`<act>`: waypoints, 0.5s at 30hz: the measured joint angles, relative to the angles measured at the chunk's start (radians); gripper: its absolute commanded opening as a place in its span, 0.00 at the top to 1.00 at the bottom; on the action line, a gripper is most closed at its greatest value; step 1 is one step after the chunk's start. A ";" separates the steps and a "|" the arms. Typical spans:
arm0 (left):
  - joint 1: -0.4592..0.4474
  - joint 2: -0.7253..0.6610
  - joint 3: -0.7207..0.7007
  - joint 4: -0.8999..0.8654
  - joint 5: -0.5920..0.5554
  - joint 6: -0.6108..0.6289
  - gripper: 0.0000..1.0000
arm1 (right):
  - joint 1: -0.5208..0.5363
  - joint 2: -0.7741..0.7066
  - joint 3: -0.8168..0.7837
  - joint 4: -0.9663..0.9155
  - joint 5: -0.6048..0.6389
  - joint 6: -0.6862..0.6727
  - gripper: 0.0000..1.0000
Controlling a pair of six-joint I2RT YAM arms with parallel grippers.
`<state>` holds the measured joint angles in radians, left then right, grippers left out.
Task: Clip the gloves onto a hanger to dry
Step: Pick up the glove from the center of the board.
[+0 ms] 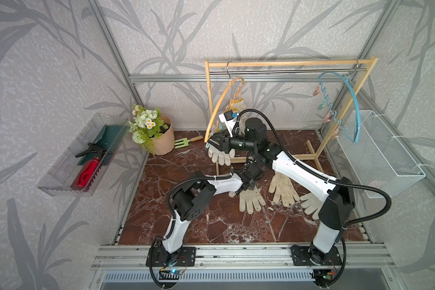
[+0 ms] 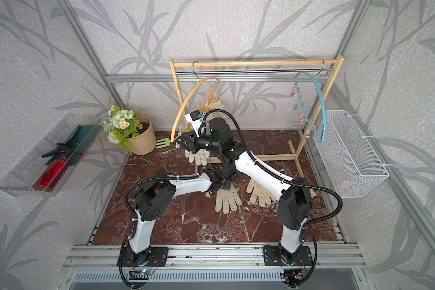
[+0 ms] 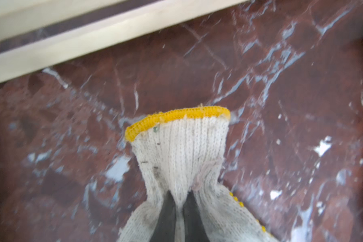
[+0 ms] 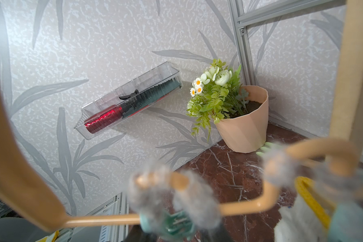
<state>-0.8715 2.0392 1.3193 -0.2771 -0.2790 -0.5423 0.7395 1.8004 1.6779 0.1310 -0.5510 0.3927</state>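
Observation:
My left gripper (image 3: 179,201) is shut on the ribbed wrist of an off-white glove (image 3: 180,146) with a yellow cuff trim. That glove (image 1: 250,200) lies on the marble floor under the gripper (image 1: 249,184). Two more gloves (image 1: 283,188) (image 1: 310,204) lie to its right, the far one partly under the right arm. My right gripper (image 1: 211,145) is raised at the lower end of the orange hanger (image 1: 220,105), part open around a green clip (image 4: 176,226). Another glove (image 1: 219,155) hangs below it. One more glove (image 1: 240,106) hangs higher on the same hanger.
The wooden rack (image 1: 286,64) also carries a blue clip hanger (image 1: 354,100) at the right. A white wire basket (image 1: 382,155) hangs on the right wall. A flower pot (image 1: 161,135) and a green hand fork (image 1: 183,143) stand back left. A clear tray (image 1: 81,155) is on the left wall.

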 measured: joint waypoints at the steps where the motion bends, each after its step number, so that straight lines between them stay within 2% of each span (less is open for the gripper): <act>1: -0.002 -0.032 -0.040 0.001 0.000 0.000 1.00 | 0.000 0.000 0.000 0.000 0.000 0.000 0.67; 7: -0.013 -0.302 -0.294 0.024 -0.005 0.000 1.00 | 0.000 0.000 0.000 0.000 0.000 0.000 0.68; 13: -0.016 -0.617 -0.467 0.091 -0.053 0.018 1.00 | 0.000 0.000 -0.003 0.004 -0.004 0.000 0.69; 15: -0.016 -0.709 -0.519 0.118 -0.076 0.037 1.00 | 0.000 0.000 -0.006 0.008 -0.004 0.001 0.74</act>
<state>-0.8875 1.3304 0.8001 -0.1593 -0.3553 -0.5053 0.7395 1.8004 1.6718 0.1387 -0.5552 0.3939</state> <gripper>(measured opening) 0.062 0.296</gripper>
